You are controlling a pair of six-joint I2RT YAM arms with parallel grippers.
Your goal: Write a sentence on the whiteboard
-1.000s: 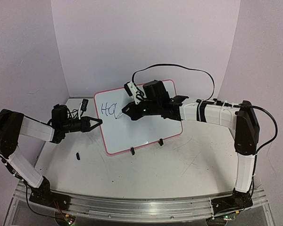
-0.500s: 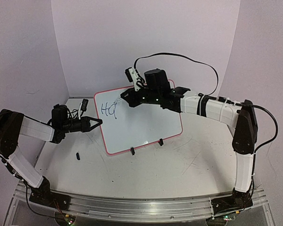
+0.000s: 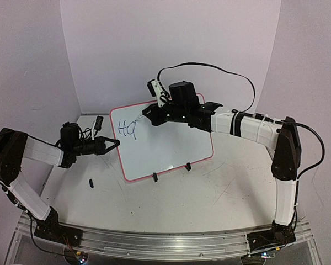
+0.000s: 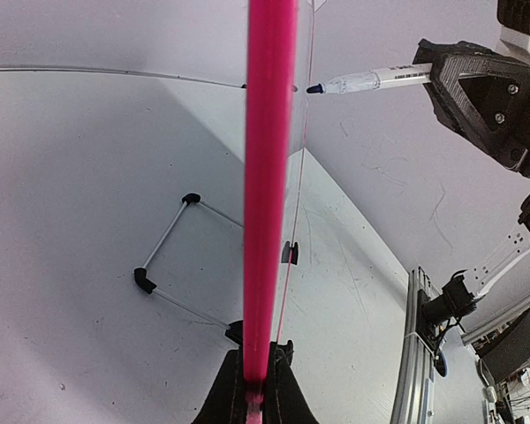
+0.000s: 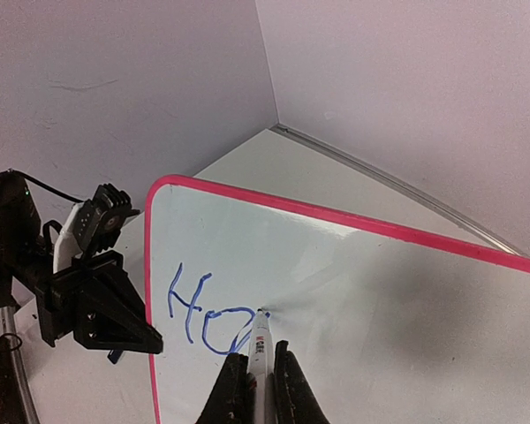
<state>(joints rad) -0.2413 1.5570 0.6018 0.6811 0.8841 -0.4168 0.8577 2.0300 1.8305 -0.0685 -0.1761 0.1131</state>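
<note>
The whiteboard [image 3: 171,149], white with a red-pink rim, stands tilted on two black clip feet. Blue lettering [image 3: 126,128] reading "Ho" plus a short stroke sits at its upper left. My left gripper [image 3: 117,143] is shut on the board's left rim; the rim [image 4: 269,177] runs up from between the left gripper's jaws [image 4: 258,389]. My right gripper [image 3: 146,113] is shut on a white marker [image 5: 261,340]. The marker's tip touches the board [image 5: 380,291] just right of the lettering [image 5: 199,314]. The marker [image 4: 362,82] also shows in the left wrist view.
A small black marker cap [image 3: 91,182] lies on the table left of the board. A wire stand leg [image 4: 168,256] shows behind the board. Purple walls close in the back and sides. A metal rail [image 3: 154,243] runs along the near edge.
My right gripper has moved up the board with the marker, and a stroke was added by the "o". It has shifted slightly to the right over the last half second. The left arm has not moved.
</note>
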